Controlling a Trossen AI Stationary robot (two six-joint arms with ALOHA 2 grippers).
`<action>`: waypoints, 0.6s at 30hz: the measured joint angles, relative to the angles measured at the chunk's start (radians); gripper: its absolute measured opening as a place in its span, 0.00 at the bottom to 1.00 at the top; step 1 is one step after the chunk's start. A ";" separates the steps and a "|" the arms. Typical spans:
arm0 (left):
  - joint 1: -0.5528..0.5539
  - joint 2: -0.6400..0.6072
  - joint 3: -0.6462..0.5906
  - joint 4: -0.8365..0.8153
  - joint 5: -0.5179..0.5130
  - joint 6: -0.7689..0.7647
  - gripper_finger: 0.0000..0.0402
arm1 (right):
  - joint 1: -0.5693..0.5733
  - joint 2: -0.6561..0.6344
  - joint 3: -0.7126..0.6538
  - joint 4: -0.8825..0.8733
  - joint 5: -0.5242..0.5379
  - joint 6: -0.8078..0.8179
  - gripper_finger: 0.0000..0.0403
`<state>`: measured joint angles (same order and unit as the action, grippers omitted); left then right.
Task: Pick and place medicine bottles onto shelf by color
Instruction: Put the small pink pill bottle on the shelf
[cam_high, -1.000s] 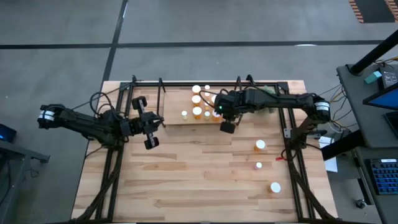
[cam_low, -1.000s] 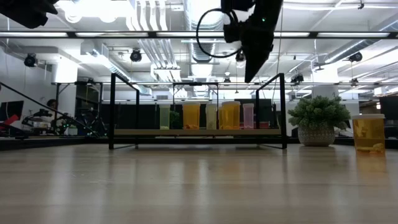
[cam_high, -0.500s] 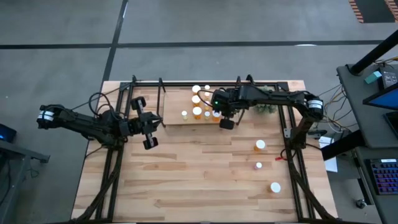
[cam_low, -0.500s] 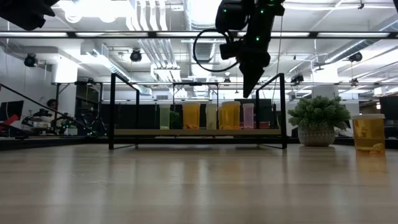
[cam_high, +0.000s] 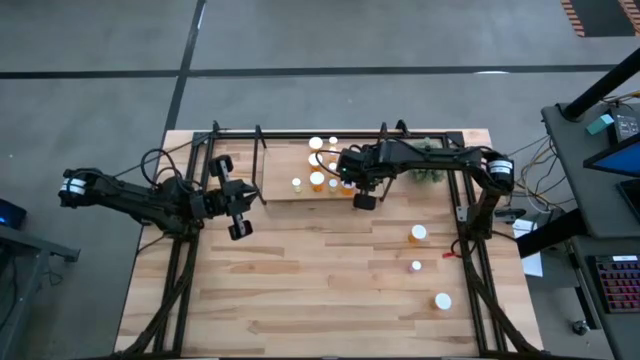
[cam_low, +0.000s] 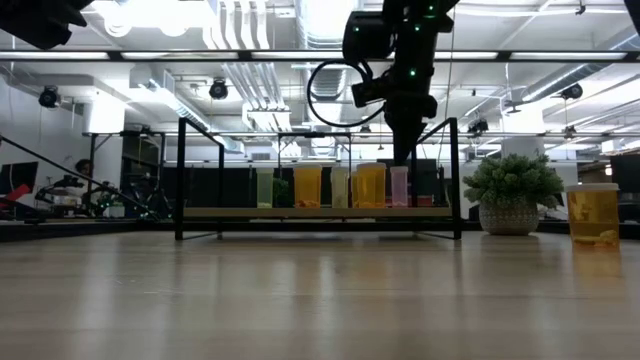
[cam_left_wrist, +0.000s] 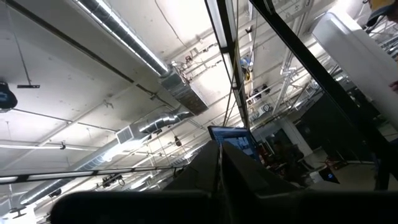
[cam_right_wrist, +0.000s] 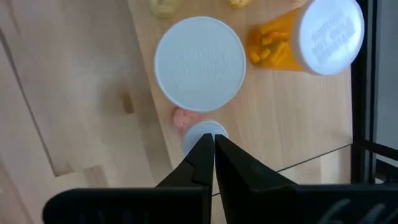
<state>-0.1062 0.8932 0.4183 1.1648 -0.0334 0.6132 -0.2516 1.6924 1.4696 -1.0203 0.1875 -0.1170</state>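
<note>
Several medicine bottles with white caps stand on the shelf (cam_high: 280, 170), orange ones (cam_low: 369, 185) beside paler ones. A small pink bottle (cam_low: 399, 186) stands at the row's right end. My right gripper (cam_low: 404, 158) is shut and points down right over that bottle's white cap (cam_right_wrist: 200, 133). Beside it in the right wrist view are a wide white cap (cam_right_wrist: 199, 63) and an orange bottle (cam_right_wrist: 305, 40). My left gripper (cam_high: 252, 197) waits shut at the shelf's left end, tipped upward; its wrist view shows mostly the ceiling. My right gripper's shut fingertips (cam_right_wrist: 205, 149) stand from above, pointing down, right over the small pink bottle's white cap (cam_right_wrist: 198, 132). I cannot tell whether they touch it.
Three loose white-capped bottles (cam_high: 418, 233), (cam_high: 416, 266), (cam_high: 442, 300) stand on the tabletop's right side. A green potted plant (cam_low: 510, 195) sits right of the shelf. A large orange bottle (cam_low: 593, 215) shows at the low view's right. Black uprights (cam_low: 455, 175) frame the shelf.
My right gripper, shut throughout, has come down toward the shelf's right end and turned more upright. Its tip now stands just above the pink bottle. The bottles have kept their places.
</note>
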 joint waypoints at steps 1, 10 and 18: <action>0.000 0.000 0.000 0.000 0.000 0.000 0.00 | 0.000 0.000 0.000 0.000 0.000 -0.005 0.02; 0.000 0.000 0.000 0.002 0.000 0.001 0.00 | -0.001 -0.021 0.000 -0.026 0.046 -0.014 0.02; 0.000 -0.004 0.000 0.004 -0.001 0.002 0.00 | 0.000 -0.021 0.000 -0.014 0.026 -0.009 0.02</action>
<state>-0.1059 0.8890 0.4183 1.1687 -0.0345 0.6147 -0.2513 1.6718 1.4696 -1.0344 0.2131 -0.1260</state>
